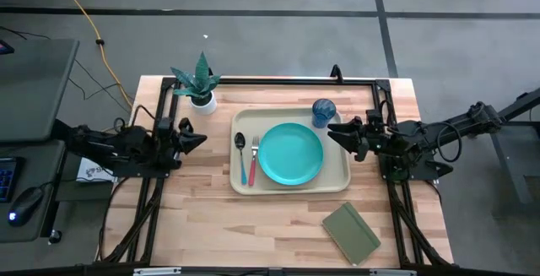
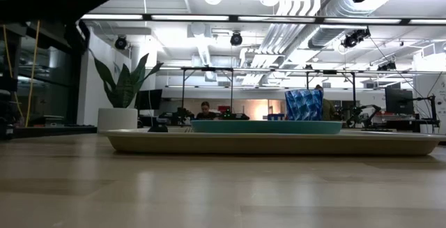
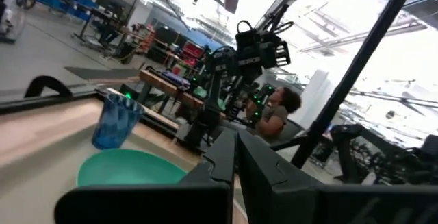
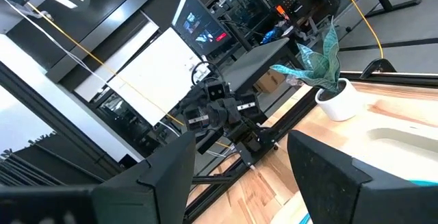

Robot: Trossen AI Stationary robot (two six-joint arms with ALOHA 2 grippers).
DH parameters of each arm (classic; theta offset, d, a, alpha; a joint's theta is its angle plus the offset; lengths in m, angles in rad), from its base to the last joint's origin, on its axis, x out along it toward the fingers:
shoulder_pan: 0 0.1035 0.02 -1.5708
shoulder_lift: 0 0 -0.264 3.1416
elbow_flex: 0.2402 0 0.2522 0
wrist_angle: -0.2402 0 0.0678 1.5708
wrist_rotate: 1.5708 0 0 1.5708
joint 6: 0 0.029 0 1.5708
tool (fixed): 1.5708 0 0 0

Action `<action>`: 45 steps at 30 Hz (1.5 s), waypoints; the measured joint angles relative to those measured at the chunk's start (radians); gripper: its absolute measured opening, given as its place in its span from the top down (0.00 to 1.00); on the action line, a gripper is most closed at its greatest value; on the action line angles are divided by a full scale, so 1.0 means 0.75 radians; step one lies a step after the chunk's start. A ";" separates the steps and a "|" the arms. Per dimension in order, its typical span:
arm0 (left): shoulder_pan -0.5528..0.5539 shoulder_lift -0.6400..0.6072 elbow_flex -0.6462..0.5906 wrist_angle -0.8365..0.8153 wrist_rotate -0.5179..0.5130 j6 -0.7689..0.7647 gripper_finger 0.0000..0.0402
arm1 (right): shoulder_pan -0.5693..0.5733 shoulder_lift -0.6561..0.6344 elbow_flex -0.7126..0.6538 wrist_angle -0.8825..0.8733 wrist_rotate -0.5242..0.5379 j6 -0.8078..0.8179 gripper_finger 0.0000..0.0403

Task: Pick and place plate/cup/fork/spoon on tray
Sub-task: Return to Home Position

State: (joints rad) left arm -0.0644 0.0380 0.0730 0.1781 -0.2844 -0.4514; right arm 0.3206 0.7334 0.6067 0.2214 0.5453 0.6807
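Note:
The beige tray (image 1: 337, 183) lies at the table's middle. The turquoise plate (image 1: 290, 154) rests flat on it. The blue cup (image 1: 324, 111) stands upright in the tray's far right corner. The spoon (image 1: 240, 154) and the red-handled fork (image 1: 253, 159) lie side by side on the tray's left part. My left gripper (image 1: 201, 139) is shut and empty, left of the tray. My right gripper (image 1: 336, 135) is open and empty over the tray's right rim, just near of the cup. The low view shows the tray (image 2: 272, 143), plate (image 2: 265, 126) and cup (image 2: 303, 104).
A potted plant (image 1: 202, 86) stands at the far left, beside the tray's far left corner. A dark green notebook (image 1: 351, 232) lies near the front right. A black frame rail (image 1: 278, 79) runs along the table's far edge. A person (image 2: 205, 108) sits in the room behind.

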 joint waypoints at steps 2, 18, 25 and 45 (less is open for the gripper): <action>-0.015 -0.037 -0.034 0.001 -0.001 -0.009 1.00 | 0.000 0.000 0.000 -0.001 0.000 0.000 0.44; 0.159 -0.045 -0.080 -0.041 0.323 0.153 1.00 | 0.000 0.000 0.000 -0.077 0.000 0.065 0.44; 0.311 -0.045 -0.080 -0.113 0.469 0.073 1.00 | 0.001 0.001 0.000 -0.152 -0.003 0.114 0.44; 0.330 -0.045 -0.081 -0.206 0.469 0.047 1.00 | -0.079 -0.451 -0.005 -0.688 -0.424 -0.230 0.95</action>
State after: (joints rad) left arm 0.1829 0.0044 0.0124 0.0238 0.0677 -0.4160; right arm 0.2615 0.3951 0.6033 -0.2942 0.2271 0.5083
